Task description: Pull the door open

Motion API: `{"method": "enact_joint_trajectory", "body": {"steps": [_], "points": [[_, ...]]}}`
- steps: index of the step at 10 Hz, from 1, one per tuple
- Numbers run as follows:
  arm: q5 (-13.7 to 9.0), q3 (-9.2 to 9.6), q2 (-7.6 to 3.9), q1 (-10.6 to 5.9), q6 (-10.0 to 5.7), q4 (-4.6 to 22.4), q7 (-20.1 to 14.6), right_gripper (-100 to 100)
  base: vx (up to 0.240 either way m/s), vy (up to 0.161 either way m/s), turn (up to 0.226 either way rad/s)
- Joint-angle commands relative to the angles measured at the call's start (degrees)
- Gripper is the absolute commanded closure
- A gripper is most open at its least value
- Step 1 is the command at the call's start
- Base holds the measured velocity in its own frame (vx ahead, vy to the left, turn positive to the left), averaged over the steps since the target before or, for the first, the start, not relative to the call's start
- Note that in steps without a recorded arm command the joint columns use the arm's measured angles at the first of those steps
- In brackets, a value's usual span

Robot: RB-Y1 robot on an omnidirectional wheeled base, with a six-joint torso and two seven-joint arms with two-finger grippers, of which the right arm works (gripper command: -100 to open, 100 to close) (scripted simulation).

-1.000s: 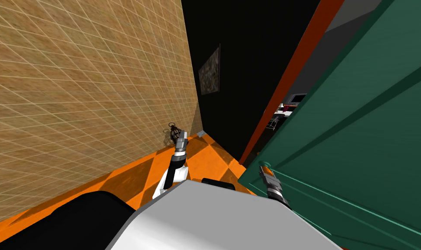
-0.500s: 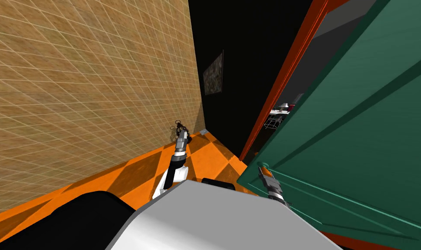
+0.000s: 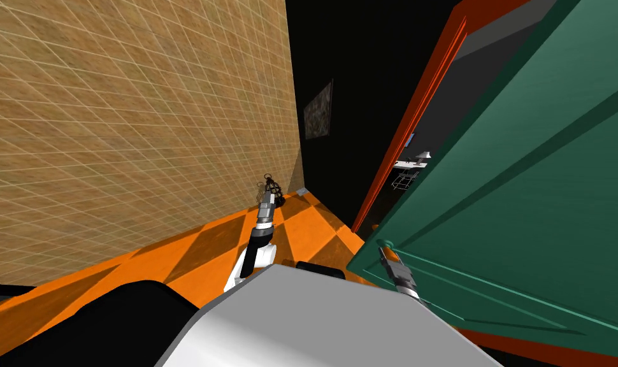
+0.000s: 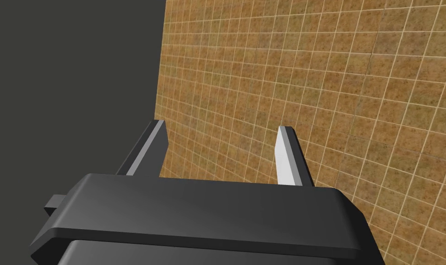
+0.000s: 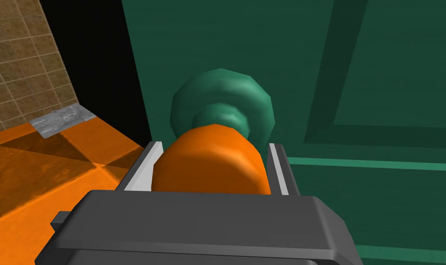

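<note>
The green panelled door stands ajar on my right, swung toward me out of its orange-red frame. Its orange knob juts from a round green collar near the door's free edge. My right gripper is shut on that knob, one finger pressed to each side, and it appears small at the door's lower corner. My left gripper is open with nothing between its fingers, held low by the tan tiled wall.
A tan tiled wall runs along my left, close to the left arm. The floor is orange checkered. Beyond the wall's end lies a black area with a hanging picture. Through the door gap I see pale furniture.
The door has swung further toward me with my right gripper still shut on the knob. The whole head view has shifted, so I have moved too. The left arm holds its pose.
</note>
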Motion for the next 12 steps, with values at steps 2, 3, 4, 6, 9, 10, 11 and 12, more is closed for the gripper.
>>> {"method": "enact_joint_trajectory", "body": {"steps": [2, 3, 4, 6, 9, 10, 11, 12], "points": [[1.1, 1.83, -1.84, 1.75, -2.51, 0.1, -2.3, 100, -0.231, -0.022, 0.125], [1.5, 2.35, -2.39, 2.18, -3.24, 0.2, -3.0, 100, -0.226, -0.018, 0.106], [1.8, 2.79, -2.85, 2.55, -3.86, 0.2, -3.6, 100, -0.224, -0.004, 0.101], [1.9, 2.93, -3.12, 2.66, -3.80, 0.2, -3.7, 100, -0.175, -0.015, 0.064], [2.7, 4.44, -4.41, 3.73, -6.88, 1.6, -5.5, 100, -0.199, -0.039, 0.144], [2.9, 4.89, -4.86, 4.04, -7.90, 2.1, -6.1, 100, -0.181, -0.053, 0.138], [3.2, 5.34, -5.31, 4.36, -8.93, 2.5, -6.7, 100, -0.191, -0.040, 0.133], [3.4, 5.79, -5.75, 4.66, -9.93, 3.0, -7.2, 100, -0.202, -0.043, 0.145]]}}
